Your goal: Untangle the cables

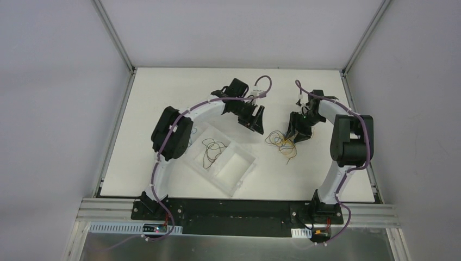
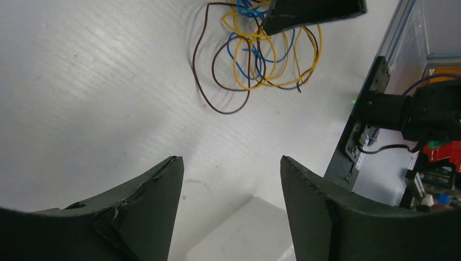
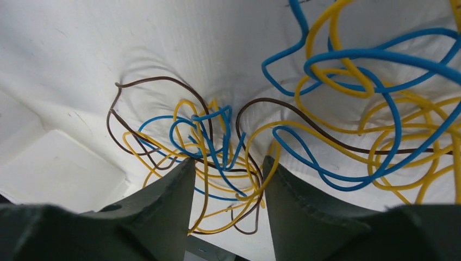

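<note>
A tangle of thin blue, yellow and brown cables [image 1: 284, 143] lies on the white table right of centre. My right gripper [image 1: 294, 136] is down on it. In the right wrist view the right gripper [image 3: 225, 163] is open with its jaws either side of a knot of cables [image 3: 215, 115], and several strands run between the fingers. My left gripper [image 1: 255, 122] is open and empty, left of the tangle and apart from it. In the left wrist view the left gripper [image 2: 231, 160] faces the tangle [image 2: 261, 54], with a right fingertip [image 2: 310, 11] over its top.
A white three-compartment tray [image 1: 235, 169] sits in front of the left arm. Its middle compartment holds a dark loose cable [image 1: 213, 150]. A tray corner shows under the left fingers [image 2: 239, 234] and at the left of the right wrist view [image 3: 54, 174]. A metal frame [image 1: 117, 125] borders the table.
</note>
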Robot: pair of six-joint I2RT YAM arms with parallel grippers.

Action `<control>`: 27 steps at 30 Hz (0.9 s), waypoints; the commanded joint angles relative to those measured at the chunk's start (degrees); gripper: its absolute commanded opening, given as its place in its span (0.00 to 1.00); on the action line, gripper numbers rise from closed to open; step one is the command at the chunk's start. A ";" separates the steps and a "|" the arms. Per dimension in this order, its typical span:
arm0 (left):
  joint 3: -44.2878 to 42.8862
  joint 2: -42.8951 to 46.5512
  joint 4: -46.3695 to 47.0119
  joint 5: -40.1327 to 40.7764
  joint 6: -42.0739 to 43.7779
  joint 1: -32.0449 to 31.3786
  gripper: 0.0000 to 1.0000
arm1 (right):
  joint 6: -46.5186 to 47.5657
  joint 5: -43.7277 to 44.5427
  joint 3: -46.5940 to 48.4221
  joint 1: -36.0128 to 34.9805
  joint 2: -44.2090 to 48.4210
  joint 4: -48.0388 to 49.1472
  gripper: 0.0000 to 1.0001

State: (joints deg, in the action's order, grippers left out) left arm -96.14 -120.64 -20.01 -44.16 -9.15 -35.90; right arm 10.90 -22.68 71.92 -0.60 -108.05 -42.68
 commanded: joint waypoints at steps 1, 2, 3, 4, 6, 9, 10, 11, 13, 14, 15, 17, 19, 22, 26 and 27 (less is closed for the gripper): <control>-5.98 -4.73 6.27 -3.94 -6.13 -1.16 0.67 | -1.52 -2.33 1.18 0.32 0.06 0.74 0.49; -6.78 -6.21 6.60 -4.07 -6.64 -1.54 0.66 | -1.61 -2.53 0.99 0.34 -0.10 0.75 0.47; -7.41 -7.55 6.88 -4.02 -7.31 -1.80 0.66 | -1.69 -2.95 0.86 0.39 -0.18 0.82 0.45; -7.83 -8.80 7.47 -3.86 -8.14 -1.96 0.66 | -1.74 -3.36 0.66 0.34 -0.29 0.83 0.43; -8.39 -10.84 8.70 -2.99 -9.58 -2.14 0.66 | -1.77 -4.79 0.29 0.34 -0.55 0.78 0.40; -8.61 -13.20 10.76 -2.69 -11.83 -2.18 0.65 | -1.64 -8.36 -0.23 0.34 -0.31 0.72 0.31; -8.54 -13.88 11.45 -2.74 -12.88 -2.24 0.65 | -1.48 -10.04 -0.47 0.40 -0.05 0.70 0.24; -8.48 -14.62 12.22 -2.82 -13.90 -2.33 0.64 | -1.35 -11.91 -0.61 0.40 0.51 0.80 0.16; -8.46 -15.72 13.68 -3.28 -15.68 -2.65 0.64 | -1.27 -15.60 -1.12 0.35 1.86 1.18 0.00; -8.43 -16.08 14.21 -3.32 -16.31 -2.82 0.64 | -1.24 -17.20 -1.35 0.35 2.74 1.45 0.00; -8.35 -16.38 14.86 -3.52 -16.91 -3.07 0.64 | -0.99 -18.56 -1.73 0.39 3.71 1.89 0.00; -8.00 -16.73 17.10 -4.35 -18.58 -3.29 0.59 | -0.82 -20.37 -2.48 0.42 5.62 2.45 0.00; -7.16 -16.29 21.12 -6.05 -20.86 -3.30 0.34 | -0.73 -21.44 -2.94 0.35 7.19 2.49 0.00; -4.87 -13.35 24.05 -7.42 -22.12 -3.19 0.11 | -0.26 -22.51 -3.50 0.35 9.20 2.09 0.00; 1.21 -5.06 25.35 -6.66 -20.29 -1.49 0.00 | 1.64 -18.31 -3.63 1.92 10.38 0.34 0.00; 2.43 -3.06 24.60 -6.39 -19.59 -0.70 0.00 | 2.07 -16.83 -3.67 2.64 10.33 -0.15 0.00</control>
State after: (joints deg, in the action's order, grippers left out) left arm -97.60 -134.34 1.61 -49.25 -29.39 -38.50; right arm 10.22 -41.15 68.51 -0.34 -100.40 -40.82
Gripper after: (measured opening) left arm 0.014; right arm 0.022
